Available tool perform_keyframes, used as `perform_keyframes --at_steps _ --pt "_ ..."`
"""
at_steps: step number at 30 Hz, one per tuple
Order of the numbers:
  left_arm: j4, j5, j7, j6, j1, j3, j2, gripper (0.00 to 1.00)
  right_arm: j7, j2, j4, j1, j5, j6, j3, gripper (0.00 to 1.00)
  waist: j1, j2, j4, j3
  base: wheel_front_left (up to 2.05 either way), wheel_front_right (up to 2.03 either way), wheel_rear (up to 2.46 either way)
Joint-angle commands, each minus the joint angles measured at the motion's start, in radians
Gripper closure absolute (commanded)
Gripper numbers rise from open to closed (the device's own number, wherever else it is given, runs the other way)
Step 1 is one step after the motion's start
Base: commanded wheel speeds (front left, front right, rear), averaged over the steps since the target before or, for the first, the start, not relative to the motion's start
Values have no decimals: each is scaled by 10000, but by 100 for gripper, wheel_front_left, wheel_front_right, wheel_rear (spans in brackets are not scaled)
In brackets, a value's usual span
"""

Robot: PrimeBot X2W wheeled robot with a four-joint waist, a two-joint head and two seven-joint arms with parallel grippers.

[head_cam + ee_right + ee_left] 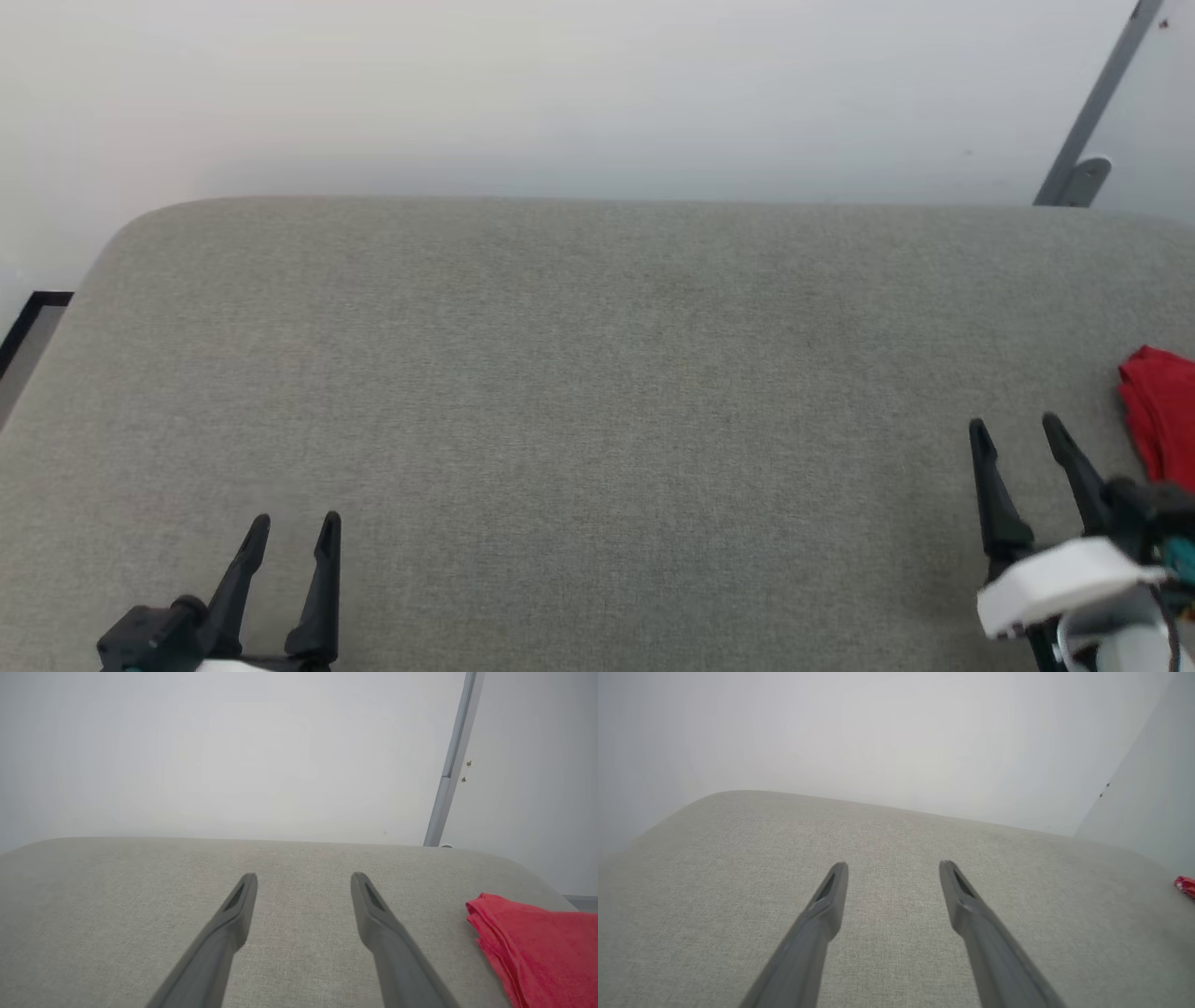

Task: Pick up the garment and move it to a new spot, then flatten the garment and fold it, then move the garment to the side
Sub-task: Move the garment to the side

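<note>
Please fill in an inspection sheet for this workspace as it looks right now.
Surface: grey fabric pad, smooth, with rounded far corners.
Job's things: garment, red, lying in layered folds at the pad's right edge, partly cut off by the frame; nothing holds it.
Clutter: nothing seen.
Grippers: left gripper open, holding nothing, over the near left of the pad; right gripper open, holding nothing, just left of the garment and not touching it.
Cables: nothing seen on the pad.
Surroundings: pale wall behind the pad; grey metal strut leaning at the far right.
</note>
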Motion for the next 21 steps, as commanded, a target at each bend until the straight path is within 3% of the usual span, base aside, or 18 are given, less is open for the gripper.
perform_keyframes --at_steps 1,12,21 --pt "-155 61 -51 23 194 75 -62 0 -67 125 -354 382 -219 -4 -118 0 0 -1 99 -76 0 0 0" --pt "-1069 184 -51 23 843 533 -149 0 794 965 -2995 2197 -442 -4 -959 0 0 -1 159 -262 0 0 0" --pt "-1284 275 -51 23 1007 569 -189 0 1156 1238 -3678 2684 -463 -4 -1165 0 0 -1 171 -296 0 0 0"
